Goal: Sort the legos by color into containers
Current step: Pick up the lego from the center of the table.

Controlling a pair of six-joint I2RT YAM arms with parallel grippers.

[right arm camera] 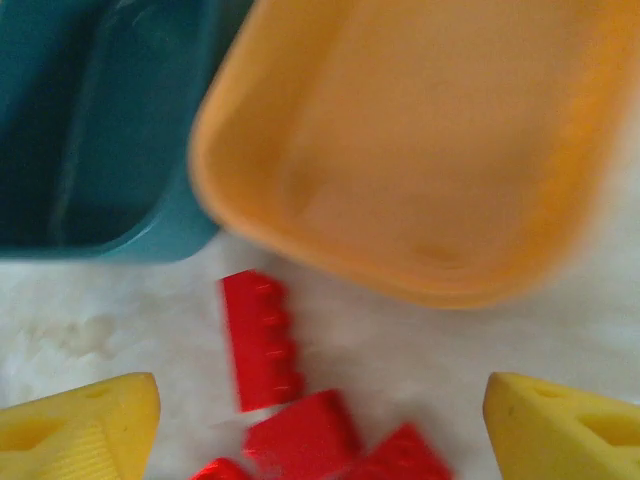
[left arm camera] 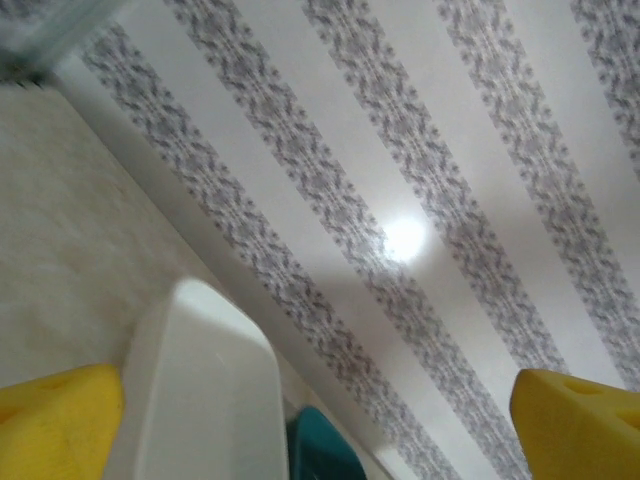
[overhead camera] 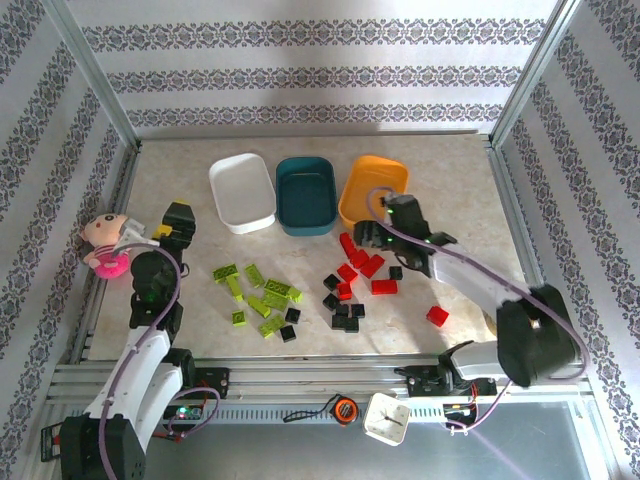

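- The white tub (overhead camera: 242, 192), teal tub (overhead camera: 305, 196) and orange tub (overhead camera: 372, 188) look empty: nothing is sorted yet.
- Green bricks (overhead camera: 262, 295), red bricks (overhead camera: 360, 268) and black bricks (overhead camera: 345, 312) all lie loose on the worktop (overhead camera: 460, 210) in front of the tubs.
- The right hand (right arm camera: 320, 425), spread and empty, hovers over red bricks beside the orange tub.
- The left hand (left arm camera: 320, 420) is wide open and empty, near the white tub.

Bright even light, glare spot on wall (left arm camera: 405, 238), both wrist views blurred

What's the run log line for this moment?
left jaws open, by doll | right jaws open above red legos | white tub, teal tub, orange tub empty
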